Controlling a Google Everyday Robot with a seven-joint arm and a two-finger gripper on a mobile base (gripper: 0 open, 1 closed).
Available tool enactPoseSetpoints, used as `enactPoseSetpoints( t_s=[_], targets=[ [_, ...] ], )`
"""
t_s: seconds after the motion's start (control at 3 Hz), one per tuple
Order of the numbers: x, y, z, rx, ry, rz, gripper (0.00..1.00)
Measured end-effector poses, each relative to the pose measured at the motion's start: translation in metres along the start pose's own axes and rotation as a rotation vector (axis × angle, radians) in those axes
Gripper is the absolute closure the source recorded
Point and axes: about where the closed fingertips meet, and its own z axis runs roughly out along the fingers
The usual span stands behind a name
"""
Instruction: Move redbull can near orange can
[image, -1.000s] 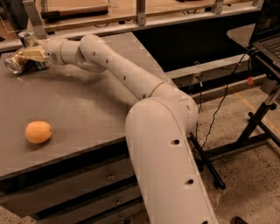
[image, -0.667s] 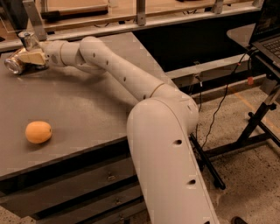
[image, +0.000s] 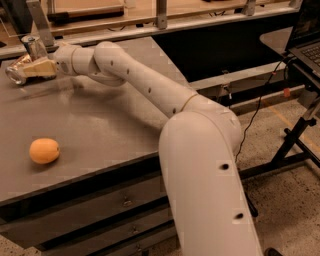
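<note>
The redbull can (image: 33, 48) stands upright at the far left back of the grey table (image: 100, 130), slim with a silver top. The orange can (image: 19, 68) lies on its side just in front of it, golden-orange mottled, with its silver end pointing left. My gripper (image: 41, 68) is stretched out to the far left, low over the table. It sits right beside the lying orange can and just in front of the redbull can. Its tan tip overlaps the orange can's right part and hides it.
A round orange fruit (image: 44, 151) lies near the table's front left. My white arm (image: 150, 85) crosses the table from the right. A rail with posts (image: 160, 22) runs behind the table. A laptop on a stand (image: 305, 35) is at the far right. Drawers are under the tabletop.
The gripper has shifted very slightly by the two cans. The cans and the fruit have not visibly moved.
</note>
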Motion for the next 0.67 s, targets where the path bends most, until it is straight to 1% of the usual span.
enactPoseSetpoints(
  t_s=[0.33,0.67],
  targets=[
    [-0.034,0.0,-0.049,0.117,-0.012,-0.034,0.0],
    [-0.059,0.002,-0.102,0.267,0.007,-0.069,0.0]
  ],
)
